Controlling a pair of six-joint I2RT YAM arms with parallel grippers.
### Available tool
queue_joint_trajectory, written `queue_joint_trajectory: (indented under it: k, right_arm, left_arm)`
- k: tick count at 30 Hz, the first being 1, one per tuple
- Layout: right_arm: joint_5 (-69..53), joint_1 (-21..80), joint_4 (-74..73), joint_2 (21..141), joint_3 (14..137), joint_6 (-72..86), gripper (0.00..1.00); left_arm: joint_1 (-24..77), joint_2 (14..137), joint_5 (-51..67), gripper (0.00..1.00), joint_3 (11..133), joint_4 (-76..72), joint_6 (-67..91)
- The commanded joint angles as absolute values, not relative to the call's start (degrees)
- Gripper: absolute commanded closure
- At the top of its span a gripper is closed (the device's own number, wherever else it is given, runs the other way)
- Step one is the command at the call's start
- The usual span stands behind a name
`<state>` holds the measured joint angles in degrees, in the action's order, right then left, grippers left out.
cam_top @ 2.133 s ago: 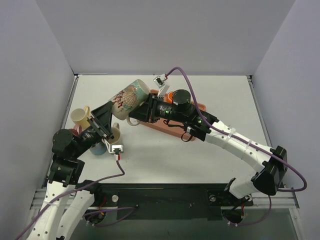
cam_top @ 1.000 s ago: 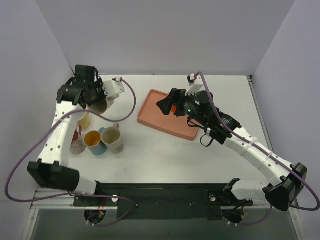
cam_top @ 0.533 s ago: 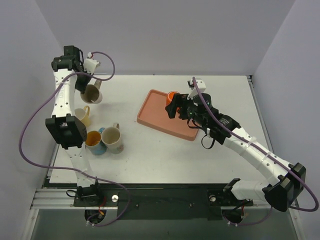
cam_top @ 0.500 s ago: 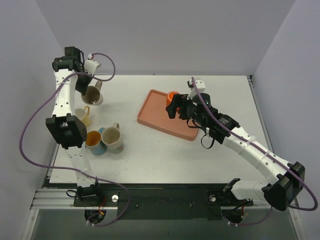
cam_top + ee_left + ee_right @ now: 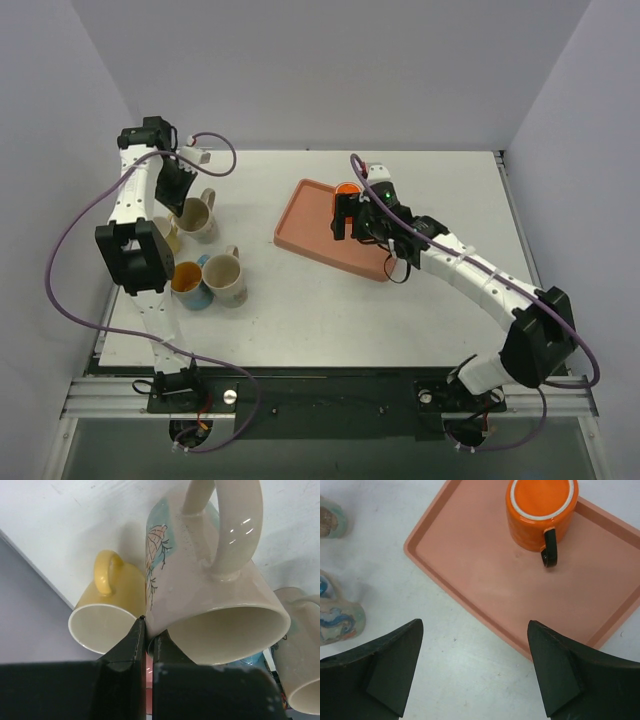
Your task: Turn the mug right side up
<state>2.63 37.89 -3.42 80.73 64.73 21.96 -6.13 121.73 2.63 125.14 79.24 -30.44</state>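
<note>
Sitting inverted in tray [image 5: 470,580]: orange mug [image 5: 540,510]

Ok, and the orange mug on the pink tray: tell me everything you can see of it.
The glossy orange mug, ceramic by its look, has a black handle and stands upside down: its orange base, ringed by a pale foot, faces up. It sits in the salmon-pink tray near its far edge, handle towards the tray's middle. Only the tray touches it; the open right gripper hangs above, clear of it.
</note>
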Motion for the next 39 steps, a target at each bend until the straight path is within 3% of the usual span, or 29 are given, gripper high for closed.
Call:
queue_joint_trajectory:
  k: [1,10,16,26,32,35,38,39]
  right_arm:
    - [2.72,34.11,-5.44,88.04,71.61,18.55,0.22]
    - [5.54,28.92,-11.86,105.62,86.11,11.08,0.26]
    - [1.76,26.63,-14.15,113.54,92.63,10.99,0.31]
    - [0.35,25.93,-14.24,118.73,95.09,11.34,0.39]
    - [-2.11,25.31,-14.24,120.41,95.80,11.78,0.53]
    - [-2.37,25.14,-13.80,121.02,95.98,11.52,0.67]
    - [-2.64,25.05,-13.80,121.03,96.06,11.60,0.71]
    - [-2.55,25.14,-13.80,120.94,95.80,11.60,0.78]
  left_arm:
    - [-7.38,122.07,4.13,1.00,125.94,89.47,-30.41]
    - [-8.09,125.24,2.37,1.00,126.47,91.23,-31.82]
    - [-8.09,125.60,2.81,0.74,131.47,91.32,-32.34]
    - [-8.09,124.98,3.60,0.68,136.32,90.00,-34.28]
    - [-7.91,121.74,4.48,0.67,137.02,88.42,-35.51]
    - [-7.30,118.84,5.80,0.67,136.76,87.72,-35.95]
    - [-6.24,116.90,7.56,0.67,136.50,87.63,-36.30]
    - [-5.81,115.76,7.91,0.67,136.06,87.63,-36.56]
